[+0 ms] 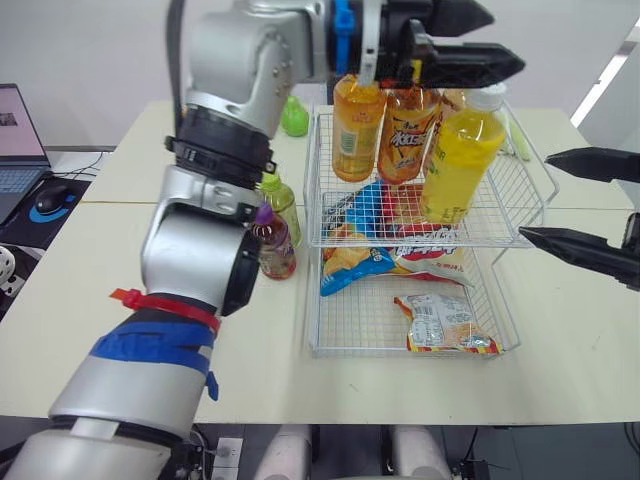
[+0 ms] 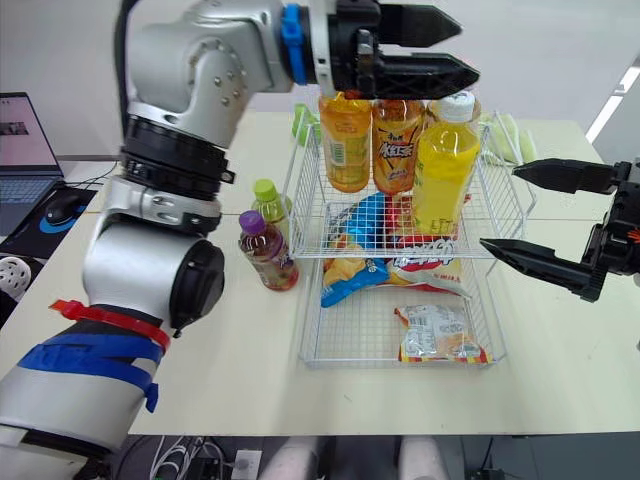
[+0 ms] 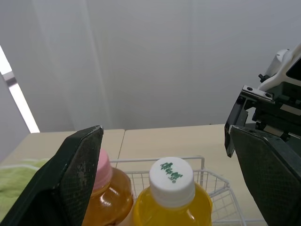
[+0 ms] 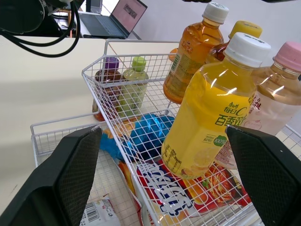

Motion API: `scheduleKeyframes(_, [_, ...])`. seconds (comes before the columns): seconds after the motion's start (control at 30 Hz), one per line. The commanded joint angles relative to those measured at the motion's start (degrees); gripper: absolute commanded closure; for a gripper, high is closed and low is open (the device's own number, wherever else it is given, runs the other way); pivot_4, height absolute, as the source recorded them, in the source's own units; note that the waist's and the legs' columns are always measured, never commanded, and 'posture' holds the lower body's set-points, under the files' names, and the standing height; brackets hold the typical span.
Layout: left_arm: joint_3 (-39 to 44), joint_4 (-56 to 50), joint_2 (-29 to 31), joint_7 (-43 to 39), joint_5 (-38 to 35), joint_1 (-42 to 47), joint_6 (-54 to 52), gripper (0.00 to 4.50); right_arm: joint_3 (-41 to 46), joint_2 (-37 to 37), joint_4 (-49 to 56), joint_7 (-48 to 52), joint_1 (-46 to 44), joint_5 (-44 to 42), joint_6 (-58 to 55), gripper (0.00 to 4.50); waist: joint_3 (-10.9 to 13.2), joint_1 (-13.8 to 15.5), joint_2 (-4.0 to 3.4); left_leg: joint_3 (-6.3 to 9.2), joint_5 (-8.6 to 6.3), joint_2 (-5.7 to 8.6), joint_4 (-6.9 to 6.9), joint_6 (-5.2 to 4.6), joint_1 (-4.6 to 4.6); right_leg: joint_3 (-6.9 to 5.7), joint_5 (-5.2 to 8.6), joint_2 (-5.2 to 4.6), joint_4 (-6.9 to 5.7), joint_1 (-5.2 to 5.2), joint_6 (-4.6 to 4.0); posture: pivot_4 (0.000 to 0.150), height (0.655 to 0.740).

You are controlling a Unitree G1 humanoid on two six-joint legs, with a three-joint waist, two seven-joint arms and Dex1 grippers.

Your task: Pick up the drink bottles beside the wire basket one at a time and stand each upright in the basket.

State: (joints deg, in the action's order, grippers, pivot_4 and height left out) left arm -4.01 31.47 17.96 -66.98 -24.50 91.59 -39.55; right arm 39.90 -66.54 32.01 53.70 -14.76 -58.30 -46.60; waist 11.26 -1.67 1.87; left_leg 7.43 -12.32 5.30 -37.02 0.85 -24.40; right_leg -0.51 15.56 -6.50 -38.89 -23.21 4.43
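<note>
My left gripper [image 1: 500, 42] hangs spread and empty just above the yellow bottle [image 1: 460, 165]; that bottle stands upright in the top tier of the wire basket [image 1: 400, 352], right side, beside two orange bottles [image 1: 355, 125]; my right gripper [image 1: 535, 197], fingers apart, holding nothing, sits near the basket's right edge; purple-cap bottle [image 2: 265, 250] and green-cap bottle [image 2: 272, 205] stand on the bench [image 1: 560, 380] just beside the basket's left edge.
</note>
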Motion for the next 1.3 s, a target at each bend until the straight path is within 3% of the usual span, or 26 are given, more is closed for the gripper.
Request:
scheduleKeyframes(0.03, [3.3,-5.2,4.4,-0.4,-2.5,-1.2,-4.4,0.04,-0.2,-1.3,-1.0,0.2,-1.5,0.0,1.2,0.00,0.0,-0.1,-0.01,0.00,0.00,0.00,0.00,0.00,0.02,0.01,0.00,0.00,-0.01,0.00,0.00,0.150,0.7400])
scheduleKeyframes(0.17, [4.4,-8.8,10.1,-1.7,-3.4,-4.1,-6.5,0.04,-2.2,-1.6,-1.7,0.6,-3.3,-0.3,1.6,0.00,0.0,-0.1,-0.01,0.02,0.00,-0.02,0.00,0.00,0.03,0.02,0.00,0.03,-0.04,0.00,0.00,0.150,0.7400])
scheduleKeyframes(0.27, [7.1,-17.6,18.0,-2.0,-6.0,-9.6,-11.7,0.04,-4.1,-1.8,-1.8,0.9,-4.9,-0.5,1.9,0.00,0.0,-0.4,-0.03,0.00,0.00,-0.03,0.02,0.01,0.03,0.06,0.00,0.04,-0.04,-0.04,-0.01,0.150,0.7400])
scheduleKeyframes(0.53, [16.7,-29.8,32.1,3.9,-8.8,-22.9,-16.9,0.04,-8.7,-2.1,-3.2,2.2,-8.8,-0.3,2.6,0.00,0.0,-0.1,-0.04,0.03,0.01,-0.06,-0.04,0.02,0.05,0.07,-0.01,0.06,-0.04,0.00,-0.02,0.150,0.7400])
scheduleKeyframes(0.73, [23.1,-31.7,41.4,6.8,-5.7,-36.7,-11.0,0.04,-12.9,-1.5,-5.4,4.4,-11.5,1.6,4.8,0.00,0.0,-0.1,-0.06,0.03,0.01,-0.08,-0.01,0.02,0.08,0.06,-0.02,0.05,-0.04,-0.01,-0.04,0.150,0.7400])
scheduleKeyframes(0.93, [31.5,-33.0,44.5,6.0,-4.9,-53.9,-4.5,0.04,-16.8,-0.9,-8.3,7.7,-14.1,4.1,7.5,0.00,0.0,0.0,-0.08,0.00,0.01,-0.08,0.02,0.02,0.10,0.08,-0.02,0.02,-0.01,-0.01,-0.06,0.150,0.7400])
scheduleKeyframes(1.3, [45.0,-45.3,38.9,7.7,-7.9,-83.1,-2.6,0.04,-21.3,1.2,-10.8,12.5,-16.7,7.3,10.8,0.00,0.0,0.1,-0.08,-0.01,0.00,-0.10,0.06,0.01,0.10,0.07,-0.02,-0.22,0.03,-0.03,-0.10,0.150,0.7400])
